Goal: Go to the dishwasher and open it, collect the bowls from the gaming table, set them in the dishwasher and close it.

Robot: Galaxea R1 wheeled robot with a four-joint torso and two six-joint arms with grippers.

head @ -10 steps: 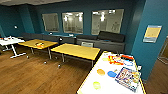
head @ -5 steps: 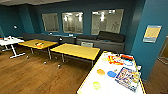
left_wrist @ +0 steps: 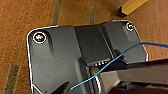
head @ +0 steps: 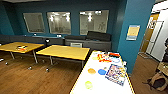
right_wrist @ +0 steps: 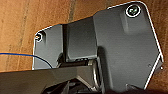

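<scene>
The gaming table [head: 105,86] is a long white-topped table at the lower right of the head view. Three small bowls lie on it: an orange bowl [head: 91,71], a blue bowl [head: 102,71] and a lime-green bowl [head: 88,84] nearest me. Colourful board-game boxes [head: 115,74] sit beside and beyond the bowls. The dishwasher is out of view. Both wrist views look down past the robot's dark plate onto wooden floor.
Two yellow-topped tables [head: 63,52] [head: 21,46] stand to the left on the wooden floor [head: 30,80]. A dark sofa [head: 95,40] lines the blue back wall under windows. A blue pillar [head: 136,32] rises right of the gaming table, with a doorway [head: 155,35] and a bag [head: 157,81] beyond.
The whole head view has shifted a little, so the camera has moved; the gaming table now lies further left in the view. Nothing on the tables has moved.
</scene>
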